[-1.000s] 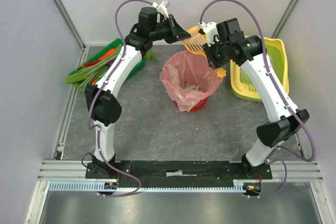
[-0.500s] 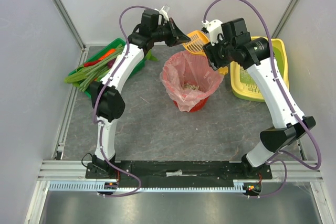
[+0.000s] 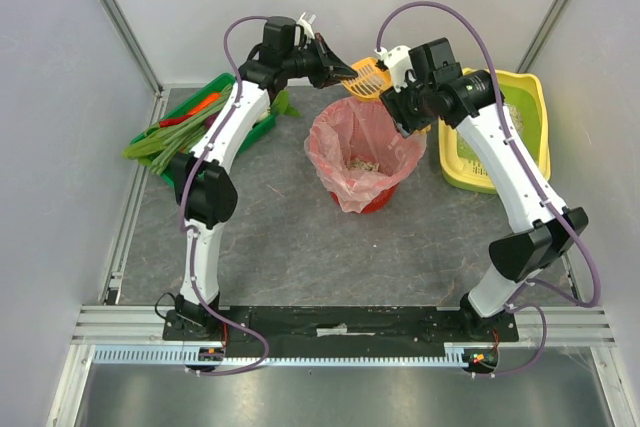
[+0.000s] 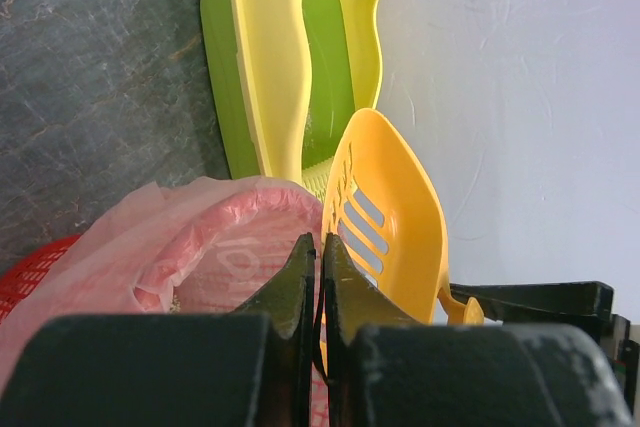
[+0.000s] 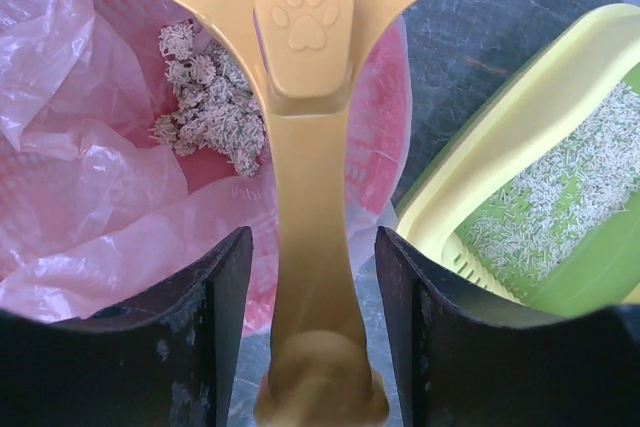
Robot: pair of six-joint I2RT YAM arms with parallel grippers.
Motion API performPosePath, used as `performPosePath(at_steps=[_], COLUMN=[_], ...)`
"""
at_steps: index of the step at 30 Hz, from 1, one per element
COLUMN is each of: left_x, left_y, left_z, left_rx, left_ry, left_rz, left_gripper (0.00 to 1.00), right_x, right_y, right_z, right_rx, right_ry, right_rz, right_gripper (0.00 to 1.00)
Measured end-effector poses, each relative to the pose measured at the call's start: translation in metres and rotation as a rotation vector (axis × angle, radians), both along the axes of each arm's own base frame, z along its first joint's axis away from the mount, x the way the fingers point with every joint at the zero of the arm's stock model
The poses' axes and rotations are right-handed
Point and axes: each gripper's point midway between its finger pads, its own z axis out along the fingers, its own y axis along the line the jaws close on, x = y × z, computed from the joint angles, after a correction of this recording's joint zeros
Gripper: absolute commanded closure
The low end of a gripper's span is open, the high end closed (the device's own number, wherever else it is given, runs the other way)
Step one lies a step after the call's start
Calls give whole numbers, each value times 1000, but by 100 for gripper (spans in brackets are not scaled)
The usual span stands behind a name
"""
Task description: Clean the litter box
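Top: litter scoop (image 3: 366, 74) hangs over pink-bagged basket (image 3: 328, 159), so waste drops in; litter box (image 3: 541, 87) sits beside the right arm.
Left wrist: left gripper (image 4: 320, 252) pinches the scoop's rim, likely bearing it.
Right wrist: right gripper (image 5: 312, 247) spread, clear of the handle (image 5: 305, 177).

The left arm (image 3: 215, 147) is raised from its base at the lower left and bent toward the upper middle of the frame, its wrist turned to the right. The left gripper (image 3: 340, 70) is closed, its fingers (image 4: 300, 267) pinched on the thin edge of the scoop (image 3: 365, 75). The right arm (image 3: 510, 157) is arched up from the lower right and reached leftward. The right gripper (image 5: 312, 237) is held open, its fingers (image 5: 225, 287) set apart on either side of the scoop's handle without touching it.
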Motion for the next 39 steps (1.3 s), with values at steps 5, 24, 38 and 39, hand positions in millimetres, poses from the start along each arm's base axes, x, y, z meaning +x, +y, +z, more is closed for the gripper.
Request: performPosePath(at_steps=[5, 24, 38, 39], left_x=[3, 13, 24, 24], left_y=[0, 1, 95, 108], left_z=[-1, 5, 49, 51], left_rx=[-15, -31, 117, 131], left_ry=[15, -70, -424, -446], left_rz=[-7, -23, 243, 270], left_gripper=[98, 21, 20, 20], right_x=[9, 24, -24, -30], right_y=[6, -15, -210, -217], right_z=[-12, 2, -25, -33], right_rx=[-3, -42, -83, -92], right_ry=[20, -49, 50, 82], right_rz=[9, -173, -730, -748], right_gripper=[60, 100, 100, 100])
